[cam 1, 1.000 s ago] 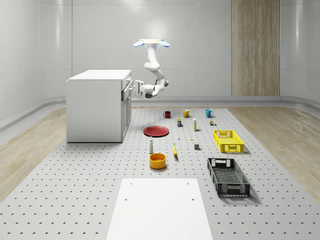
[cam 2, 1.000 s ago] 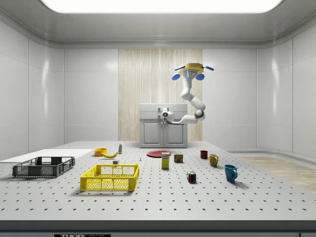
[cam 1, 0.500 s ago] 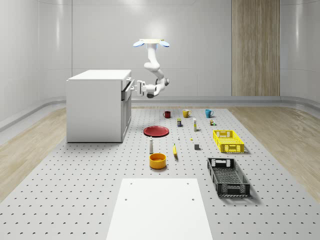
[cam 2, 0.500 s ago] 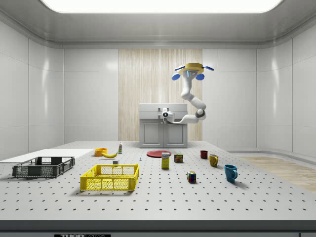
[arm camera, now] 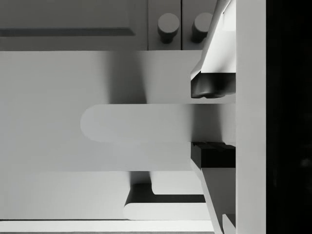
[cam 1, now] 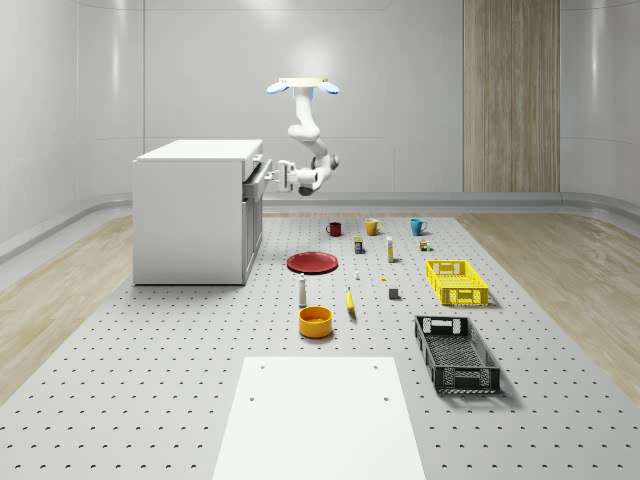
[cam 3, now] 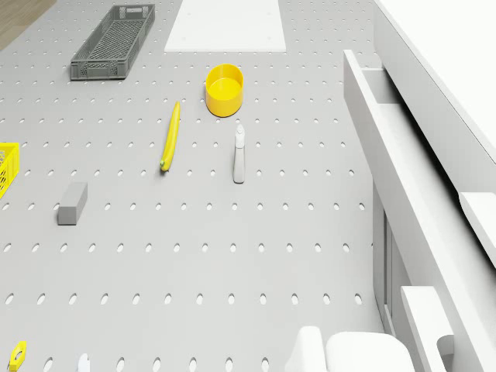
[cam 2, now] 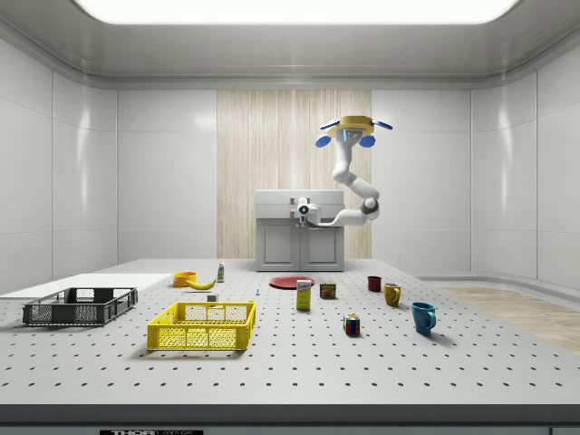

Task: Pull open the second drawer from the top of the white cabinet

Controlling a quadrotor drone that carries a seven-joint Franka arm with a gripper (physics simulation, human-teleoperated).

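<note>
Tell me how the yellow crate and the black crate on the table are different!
The yellow crate is bright yellow; the black crate is dark. In the whole-scene view the yellow crate looks shorter and the black crate longer and narrower. The yellow crate lies farther from that camera, and the black crate sits nearer, beside the white mat. Both are open-topped mesh crates resting flat on the table, with nothing visible inside.

Bare perforated floor (cam 1: 150, 340) lies open before the white cabinet (cam 1: 195, 215); red plate (cam 1: 312, 262), white bottle (cam 1: 302, 291) and orange bowl (cam 1: 315, 321) stand nearby.
</note>
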